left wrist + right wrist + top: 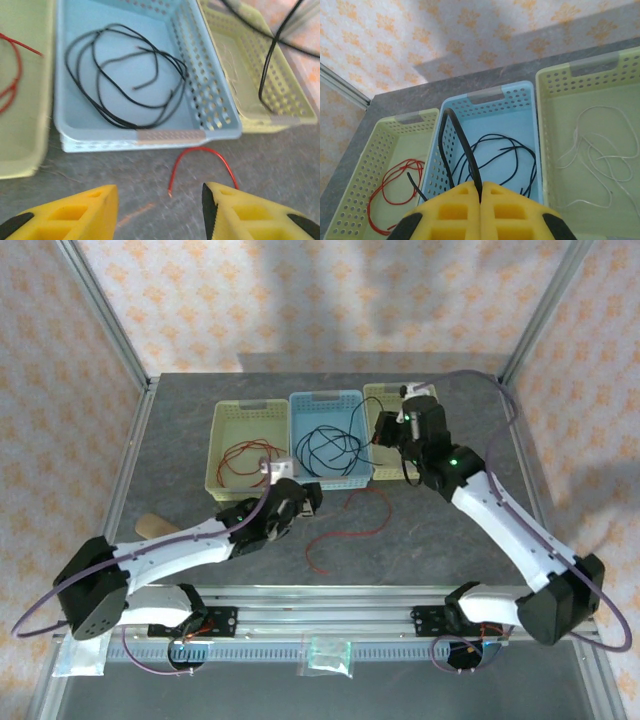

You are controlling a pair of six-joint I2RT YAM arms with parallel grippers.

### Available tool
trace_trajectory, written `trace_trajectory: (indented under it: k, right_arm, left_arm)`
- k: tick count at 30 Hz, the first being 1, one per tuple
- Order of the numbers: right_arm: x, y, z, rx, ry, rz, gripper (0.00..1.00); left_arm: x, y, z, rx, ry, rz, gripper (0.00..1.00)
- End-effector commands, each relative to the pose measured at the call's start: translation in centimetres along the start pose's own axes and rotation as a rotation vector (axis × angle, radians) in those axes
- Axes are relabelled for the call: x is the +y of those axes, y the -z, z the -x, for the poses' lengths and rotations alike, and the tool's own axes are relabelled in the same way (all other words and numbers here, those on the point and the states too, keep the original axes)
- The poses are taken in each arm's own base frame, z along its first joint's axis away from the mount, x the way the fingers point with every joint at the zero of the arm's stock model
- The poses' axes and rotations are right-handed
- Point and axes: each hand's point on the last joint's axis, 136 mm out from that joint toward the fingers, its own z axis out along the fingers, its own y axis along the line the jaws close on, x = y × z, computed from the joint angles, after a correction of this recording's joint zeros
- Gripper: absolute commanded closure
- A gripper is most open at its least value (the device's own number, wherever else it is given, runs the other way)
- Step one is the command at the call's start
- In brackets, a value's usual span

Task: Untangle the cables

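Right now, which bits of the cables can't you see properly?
Top view: the right arm covers much of the right yellow basket, so I cannot make out its white cable there.
Left wrist view: the red cable on the table slips behind a yellow finger, and the picture is blurry.
Right wrist view: the held black cable disappears between the shut fingers of the right gripper.

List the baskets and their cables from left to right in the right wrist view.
Yellow-green basket holding the red cable → blue basket holding the black cable → second yellow-green basket holding the white cable.
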Motion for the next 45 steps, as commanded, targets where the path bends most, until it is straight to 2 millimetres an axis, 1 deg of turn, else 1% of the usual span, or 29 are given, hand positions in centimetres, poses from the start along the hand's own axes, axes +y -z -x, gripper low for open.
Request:
trace_trajectory:
  k: [1,4,8,14,19,25,29,31,34,37,40,45]
  right_arm:
    - [1.7,-1.2,1.6,-0.013,-0.011,0.028,1.0]
    - [2.4,-3.2,1.1,0.024,-0.015,0.032,1.0]
    - [3.4,-5.6,0.8,0.053,-0.019,0.038,1.0]
    - [3.8,-9.6,-0.6,0.136,-0.007,-0.004,1.0]
    - [3.2,-13.0,-2.6,0.217,0.016,-0.058,1.0]
    - [2.6,-16.4,-5.0,0.297,0.026,-0.096,1.0]
    - [2.1,-18.4,-7.3,0.376,0.04,-0.111,1.0]
    - [1.5,-19.4,-8.8,0.415,0.049,-0.13,1.0]
    - [0.5,-20.5,-10.5,0.458,0.061,-0.169,1.0]
    - [-0.7,-21.3,-11.6,0.481,0.072,-0.223,0.96]
    - [-2.2,-21.5,-12.0,0.492,0.097,-0.305,0.96]
    - [-3.9,-20.9,-11.8,0.475,0.158,-0.41,0.97]
  left_arm:
    - [1.8,0.8,1.0,-0.018,0.01,0.037,0.51]
    - [2.7,1.3,1.7,-0.024,0.007,0.054,0.51]
    - [3.1,1.9,2.1,-0.021,0.014,0.051,0.51]
    - [3.6,2.8,3.0,-0.023,0.06,0.009,0.51]
    - [4.0,3.6,4.7,-0.054,0.141,-0.056,0.51]
    - [4.5,4.4,7.4,-0.088,0.188,-0.112,0.43]
    - [4.9,4.4,8.2,-0.09,0.196,-0.124,0.42]
    - [5.1,4.5,8.2,-0.086,0.184,-0.117,0.43]
    - [5.4,4.5,8.1,-0.078,0.17,-0.094,0.43]
    - [5.8,4.6,8.0,-0.077,0.163,-0.075,0.43]
    - [6.1,4.7,7.8,-0.077,0.162,-0.06,0.43]
    - [6.1,4.2,7.5,-0.064,0.162,-0.06,0.44]
